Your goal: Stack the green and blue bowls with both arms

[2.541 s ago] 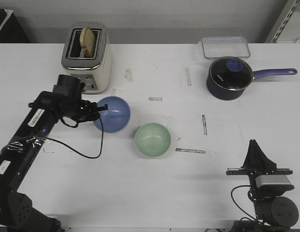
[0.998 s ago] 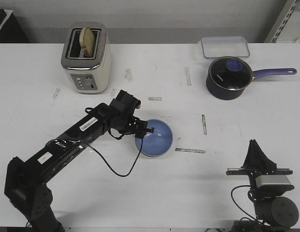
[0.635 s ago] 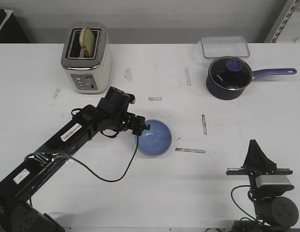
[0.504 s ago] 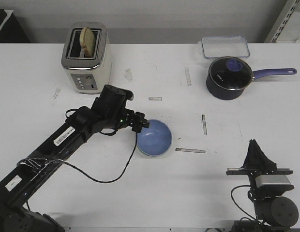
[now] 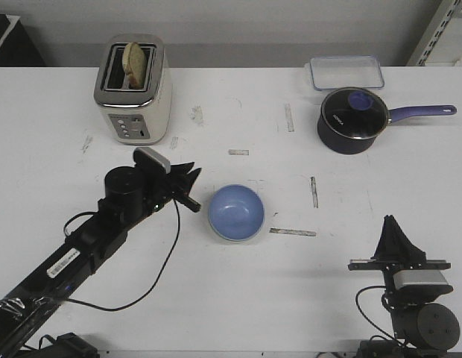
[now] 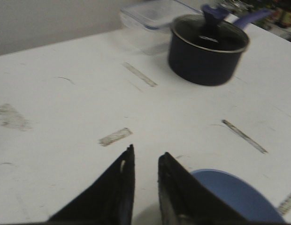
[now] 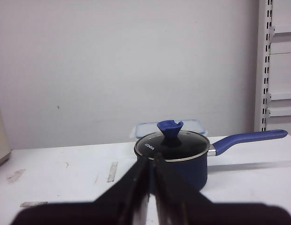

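Note:
The light blue bowl [image 5: 235, 212] sits upright at the table's middle, on the spot where the green bowl stood. The green bowl is hidden under it. My left gripper [image 5: 191, 188] is just left of the blue bowl, apart from it, open and empty. In the left wrist view its two black fingers [image 6: 146, 152] stand a little apart over bare table, and the blue bowl's rim [image 6: 234, 194] shows beside one finger. My right gripper [image 5: 395, 221] points up at the front right, shut and empty; its fingers [image 7: 151, 157] almost touch.
A toaster [image 5: 133, 88] with bread stands at the back left. A dark blue lidded saucepan [image 5: 354, 119] and a clear lidded container [image 5: 347, 72] are at the back right. Tape marks dot the white table [image 5: 290, 298].
My left arm carried the blue bowl right onto the green bowl, let it go and drew back to the left. The right arm has not moved.

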Motion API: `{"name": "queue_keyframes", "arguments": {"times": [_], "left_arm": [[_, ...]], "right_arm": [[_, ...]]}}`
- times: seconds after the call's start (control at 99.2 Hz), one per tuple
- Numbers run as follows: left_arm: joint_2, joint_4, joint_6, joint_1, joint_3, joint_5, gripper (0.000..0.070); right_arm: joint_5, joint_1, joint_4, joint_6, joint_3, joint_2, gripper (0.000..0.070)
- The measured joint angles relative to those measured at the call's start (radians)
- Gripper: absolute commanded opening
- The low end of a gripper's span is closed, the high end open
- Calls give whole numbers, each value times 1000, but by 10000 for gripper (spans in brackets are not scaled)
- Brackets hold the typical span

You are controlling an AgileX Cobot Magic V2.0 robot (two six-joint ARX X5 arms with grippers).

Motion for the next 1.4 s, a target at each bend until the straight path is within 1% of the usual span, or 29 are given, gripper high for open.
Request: {"name": "queue_keyframes", "arguments": {"times": [0.091,0.192,0.282,0.675,0.796,0.988,1.401], "left_arm": [[-60,36,3,47,-69,-59,1],[-128,35,3,97,-126,-129,1],[-196,35,3,139,-171,-153,1],[-557,38,3,342,-444,-153,1],[-674,-10,3,386,-502,-153,1],[-832,-120,3,397,-502,-153,1],[-1011,-122,3,397,-502,-153,1]], "right_arm": [[0,0,0,0,0,0,4],[0,0,0,0,0,0,4],[0,0,0,0,0,0,4],[0,0,0,0,0,0,4],[0,0,0,0,0,0,4],[0,0,0,0,0,0,4],[0,0,0,0,0,0,4]]}}
